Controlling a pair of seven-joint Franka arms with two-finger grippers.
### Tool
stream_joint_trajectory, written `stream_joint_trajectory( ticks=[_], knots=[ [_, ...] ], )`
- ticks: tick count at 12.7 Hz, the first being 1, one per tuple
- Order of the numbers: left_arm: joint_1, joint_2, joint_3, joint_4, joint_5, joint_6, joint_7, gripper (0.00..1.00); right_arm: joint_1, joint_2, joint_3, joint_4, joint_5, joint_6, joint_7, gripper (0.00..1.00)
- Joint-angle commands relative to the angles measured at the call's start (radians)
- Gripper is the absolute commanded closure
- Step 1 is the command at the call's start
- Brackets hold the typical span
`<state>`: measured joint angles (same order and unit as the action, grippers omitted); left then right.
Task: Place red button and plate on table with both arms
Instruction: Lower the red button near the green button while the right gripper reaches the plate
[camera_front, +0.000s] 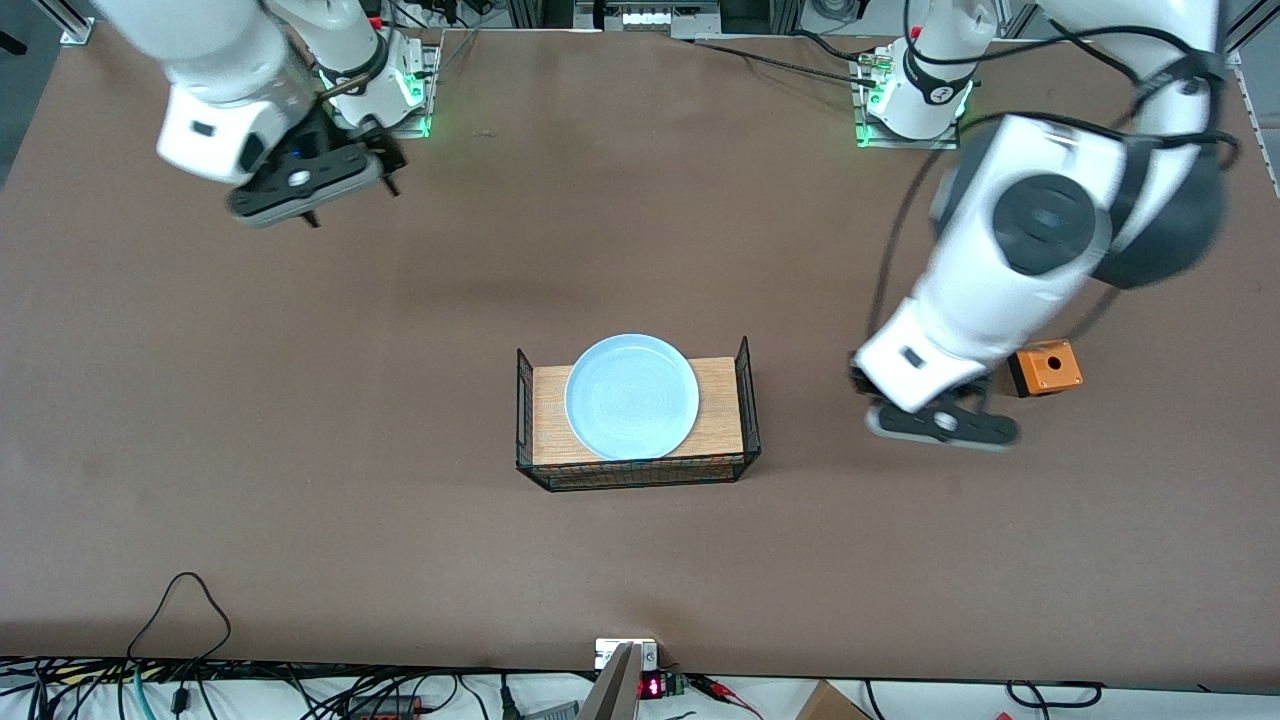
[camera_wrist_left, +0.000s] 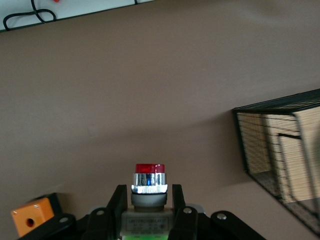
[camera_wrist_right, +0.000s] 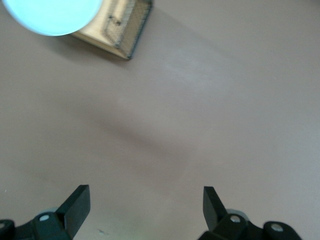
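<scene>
A: Front view: where's everything?
B: The plate sits on the rack, mid-bench. The left end effector hangs over the bench just beside the orange box.
A: Left wrist view?
B: It's clamped on the red button. Lower it straight, upright, clear of the box, I'd say.
A: Right wrist view?
B: The right end effector is moving, spread wide, holding nothing.

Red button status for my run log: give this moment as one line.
left gripper: shut on red button, over table beside orange box | right gripper: open, empty, moving | plate: on wire rack
</scene>
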<state>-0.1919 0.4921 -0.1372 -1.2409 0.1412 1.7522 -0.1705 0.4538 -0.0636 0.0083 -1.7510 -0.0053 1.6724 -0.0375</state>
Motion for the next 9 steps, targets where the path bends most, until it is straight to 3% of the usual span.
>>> stream_joint_trajectory(
  ticks=[1,3,5,9],
  knots=[
    [0.08,0.016,-0.012,-0.043,-0.023,0.004,0.137,0.76,0.124,0.05,-0.013,0.047,-0.007,0.001,-0.024,0.0],
    [0.12,0.026,-0.012,-0.136,-0.022,0.042,0.154,0.75,0.211,0.117,-0.013,0.106,-0.016,0.015,-0.022,0.0],
    [0.161,0.026,-0.012,-0.26,-0.02,0.149,0.189,0.74,0.294,0.204,-0.013,0.172,-0.082,0.056,-0.022,0.0],
    [0.196,0.084,-0.01,-0.295,-0.017,0.2,0.239,0.74,0.353,0.356,-0.013,0.209,-0.149,0.261,-0.025,0.0]
  ],
)
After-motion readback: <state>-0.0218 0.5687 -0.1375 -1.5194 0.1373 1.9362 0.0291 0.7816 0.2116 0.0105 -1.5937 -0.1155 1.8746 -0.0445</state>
